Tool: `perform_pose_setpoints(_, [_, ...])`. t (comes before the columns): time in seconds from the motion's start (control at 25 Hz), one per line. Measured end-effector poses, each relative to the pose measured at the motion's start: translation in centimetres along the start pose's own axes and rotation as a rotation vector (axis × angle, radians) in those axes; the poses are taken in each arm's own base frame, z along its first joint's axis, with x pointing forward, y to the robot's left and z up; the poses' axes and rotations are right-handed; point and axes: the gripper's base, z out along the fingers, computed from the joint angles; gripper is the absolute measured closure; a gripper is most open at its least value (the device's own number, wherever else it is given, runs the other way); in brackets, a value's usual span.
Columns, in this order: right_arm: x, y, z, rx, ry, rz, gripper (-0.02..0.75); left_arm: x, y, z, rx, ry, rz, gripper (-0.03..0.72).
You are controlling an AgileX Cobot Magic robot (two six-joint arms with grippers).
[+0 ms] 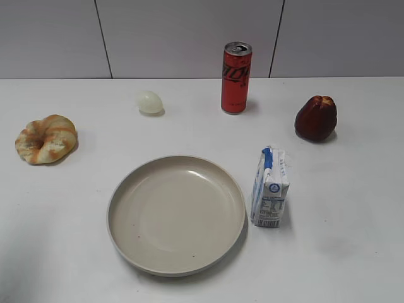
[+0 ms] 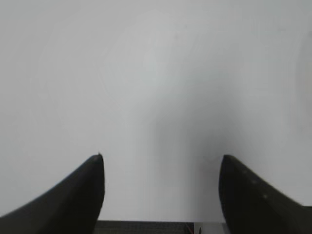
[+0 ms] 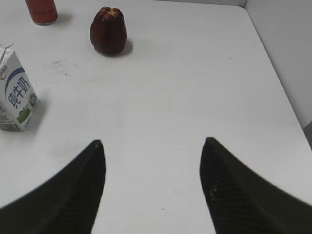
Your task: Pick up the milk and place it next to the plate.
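The milk (image 1: 270, 188) is a small white carton with blue edges and a barcode. It stands upright on the white table just right of the plate (image 1: 126, 218), close to its rim. It also shows at the left edge of the right wrist view (image 3: 15, 92). The plate is a wide beige dish and it is empty. My right gripper (image 3: 153, 142) is open and empty over bare table, to the right of the milk. My left gripper (image 2: 162, 157) is open and empty over bare table. Neither gripper shows in the exterior view.
A red can (image 1: 236, 77) stands at the back centre. A dark red fruit (image 1: 315, 118) lies at the back right. A pale egg-like object (image 1: 149, 101) and a bread roll (image 1: 46, 139) lie to the left. The table's right edge (image 3: 278, 83) meets a wall.
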Motion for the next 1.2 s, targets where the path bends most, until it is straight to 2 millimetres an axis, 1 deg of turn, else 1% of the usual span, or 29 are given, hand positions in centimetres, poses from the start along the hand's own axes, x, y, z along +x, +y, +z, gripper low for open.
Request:
perform_pose_setpoints(0.08, [0.0, 0.0, 0.0, 0.0, 0.0, 0.0, 0.272, 3.2, 0.4, 0.6, -0.001, -0.008, 0.002, 0.14])
perform_pose_setpoints(0.2, [0.0, 0.0, 0.0, 0.0, 0.0, 0.0, 0.272, 7.3, 0.7, 0.2, 0.005, -0.075, 0.026, 0.14])
perform_pose_setpoints(0.28, [0.0, 0.0, 0.0, 0.0, 0.0, 0.0, 0.272, 9.7, 0.9, -0.5, 0.01, -0.16, 0.064, 0.145])
perform_pose_setpoints(0.44, [0.0, 0.0, 0.0, 0.0, 0.0, 0.0, 0.272, 13.7, 1.3, -2.5, 0.015, -0.385, 0.128, 0.149])
perform_pose_setpoints(0.52, [0.0, 0.0, 0.0, 0.0, 0.0, 0.0, 0.272, 15.3, 1.3, -3.3, 0.029, -0.49, 0.15, 0.15])
perform_pose_setpoints(0.6, [0.0, 0.0, 0.0, 0.0, 0.0, 0.0, 0.272, 16.8, 1.2, -3.6, 0.05, -0.574, 0.169, 0.151])
perform_pose_setpoints(0.72, [0.0, 0.0, 0.0, 0.0, 0.0, 0.0, 0.272, 18.2, 0.8, -2.6, 0.091, -0.615, 0.199, 0.151])
perform_pose_setpoints(0.8, [0.0, 0.0, 0.0, 0.0, 0.0, 0.0, 0.272, 18.5, 0.8, -2.7, 0.099, -0.637, 0.214, 0.151])
perform_pose_setpoints(1.2, [0.0, 0.0, 0.0, 0.0, 0.0, 0.0, 0.272, 18.6, 0.4, -2.7, 0.137, -0.644, 0.227, 0.151])
